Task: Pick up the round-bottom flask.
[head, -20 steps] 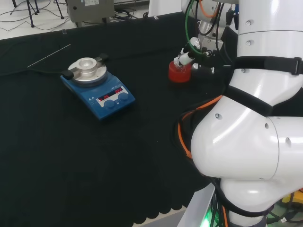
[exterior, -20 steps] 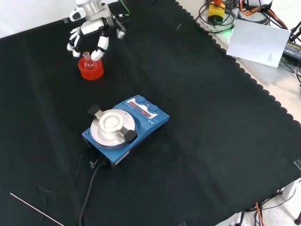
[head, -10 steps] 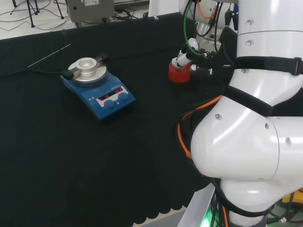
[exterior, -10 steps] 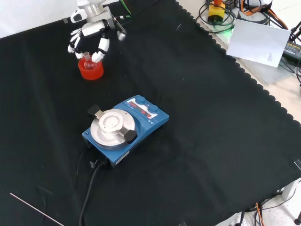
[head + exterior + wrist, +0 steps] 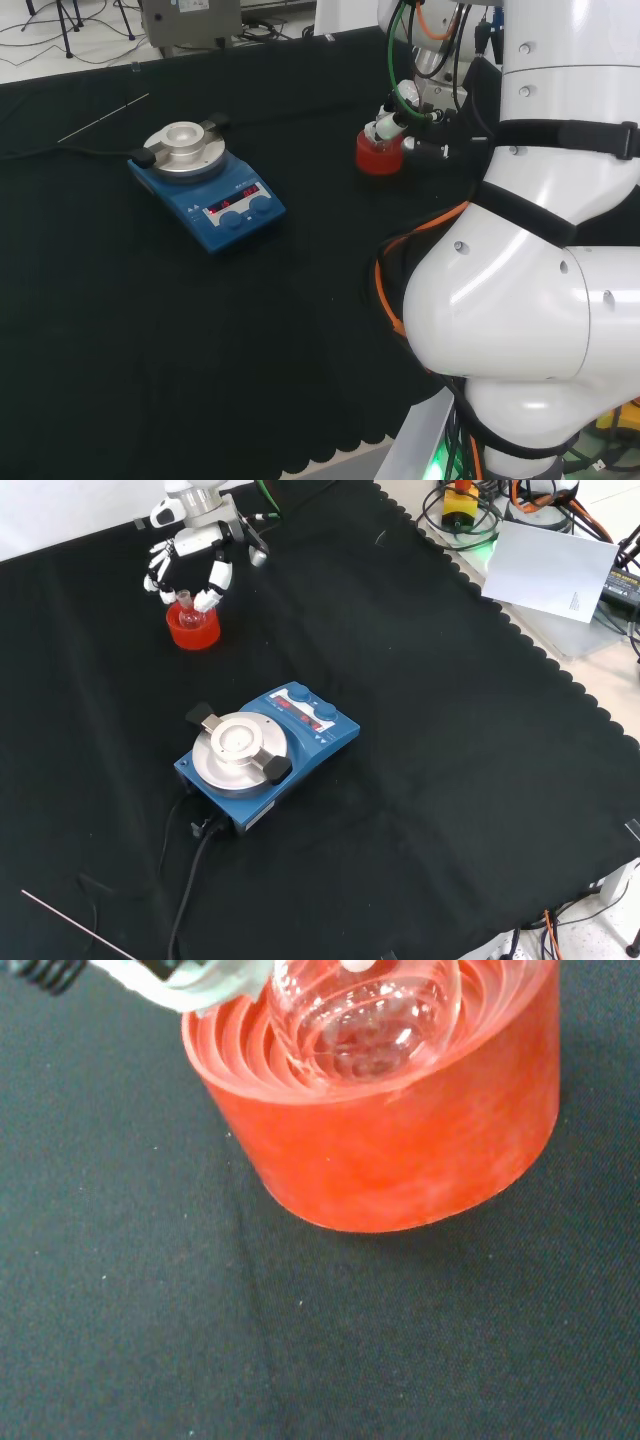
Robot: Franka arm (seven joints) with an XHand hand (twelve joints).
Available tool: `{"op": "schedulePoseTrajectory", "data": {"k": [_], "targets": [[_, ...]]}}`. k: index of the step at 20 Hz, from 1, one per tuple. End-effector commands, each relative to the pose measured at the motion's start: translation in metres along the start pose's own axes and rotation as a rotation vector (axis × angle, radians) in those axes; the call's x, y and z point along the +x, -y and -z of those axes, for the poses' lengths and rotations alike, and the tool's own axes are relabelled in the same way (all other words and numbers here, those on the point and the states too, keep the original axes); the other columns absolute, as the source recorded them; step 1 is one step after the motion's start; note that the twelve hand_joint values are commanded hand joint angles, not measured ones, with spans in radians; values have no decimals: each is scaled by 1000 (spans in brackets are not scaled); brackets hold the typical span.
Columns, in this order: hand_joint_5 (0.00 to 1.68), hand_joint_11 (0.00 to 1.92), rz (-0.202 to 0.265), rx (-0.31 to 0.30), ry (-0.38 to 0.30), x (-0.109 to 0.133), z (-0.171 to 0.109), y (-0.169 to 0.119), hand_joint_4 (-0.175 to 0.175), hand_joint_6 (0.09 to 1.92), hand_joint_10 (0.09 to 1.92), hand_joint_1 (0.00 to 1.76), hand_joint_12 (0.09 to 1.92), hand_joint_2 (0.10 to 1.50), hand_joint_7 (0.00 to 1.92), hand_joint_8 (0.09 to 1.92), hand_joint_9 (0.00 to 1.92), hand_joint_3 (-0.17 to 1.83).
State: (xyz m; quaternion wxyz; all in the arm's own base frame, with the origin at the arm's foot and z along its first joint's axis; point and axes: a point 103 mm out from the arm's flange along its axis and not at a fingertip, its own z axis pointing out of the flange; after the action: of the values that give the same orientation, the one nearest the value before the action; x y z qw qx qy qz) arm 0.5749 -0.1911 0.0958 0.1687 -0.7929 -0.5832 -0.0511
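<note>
Front view: hand hung over round-bottom flask, fingers curled either side of neck, whether touching I couldn't tell. Flask sat in red ribbed stand (bulb deep). Risk I judged: glass slipping, stand dragged along.

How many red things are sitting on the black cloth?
1. The red ribbed stand sits near the top left of the front view, under the hand, with the round-bottom flask resting in it. Other red things could be hidden behind the arm's white links in the head view.
</note>
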Motion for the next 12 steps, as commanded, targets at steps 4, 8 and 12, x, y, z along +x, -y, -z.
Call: {"op": "schedulePoseTrajectory", "data": {"k": [4, 8, 12], "targets": [[761, 0, -7, -10, 1, -1, 4, 0, -34, 719, 663, 866, 1317, 670, 300, 627, 409, 568], [900, 0, -10, -22, 4, -7, 8, 0, -38, 762, 662, 895, 1341, 703, 321, 629, 426, 592], [980, 0, -11, -29, 14, -5, 7, 0, 36, 848, 663, 955, 1360, 792, 337, 634, 441, 511]]}}
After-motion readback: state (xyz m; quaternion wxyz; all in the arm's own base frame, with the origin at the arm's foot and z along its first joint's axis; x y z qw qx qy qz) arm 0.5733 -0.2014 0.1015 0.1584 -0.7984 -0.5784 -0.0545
